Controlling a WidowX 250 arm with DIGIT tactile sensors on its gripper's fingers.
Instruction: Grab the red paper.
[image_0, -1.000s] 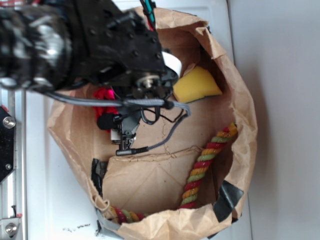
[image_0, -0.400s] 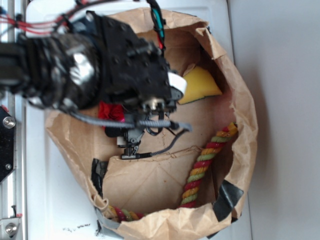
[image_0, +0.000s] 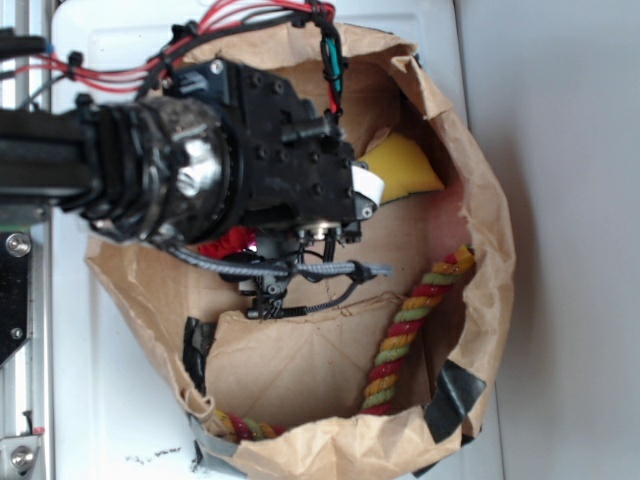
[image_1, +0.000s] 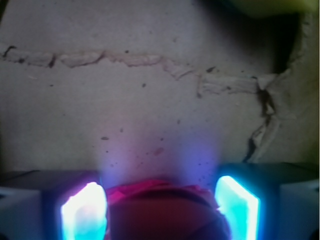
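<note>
— Inside the brown paper bag (image_0: 480, 200), what shows from the exterior view?

— Over its left half sits the black arm (image_0: 150, 185), with red wires (image_0: 215, 20) running off its top; the gripper (image_0: 268, 290) points down toward the bag's floor; just under the arm's body a strip of the red paper (image_0: 228, 242) peeks out, most of it covered by the arm.

— And the other things in there?

— A yellow sponge (image_0: 405, 168) lies near the upper right wall, partly behind the arm; a twisted red, yellow and green rope (image_0: 410, 325) runs along the right side down to the bottom edge; a patch of black tape (image_0: 455, 395) sticks to the lower right rim; the bag stands on a white surface (image_0: 120, 420).

— What does the wrist view add?

— The red paper (image_1: 160, 210) fills the bottom middle, right between the two glowing fingers (image_1: 82, 212); one finger glows pink-white on the left, the other cyan on the right; both sit tight against the wad's sides, so the gripper (image_1: 160, 212) looks clamped on it; above it the creased brown floor (image_1: 150, 100) of the bag spreads out, with a torn ridge across it; a blurred edge of the yellow sponge (image_1: 270, 6) shows at the top right corner.
</note>
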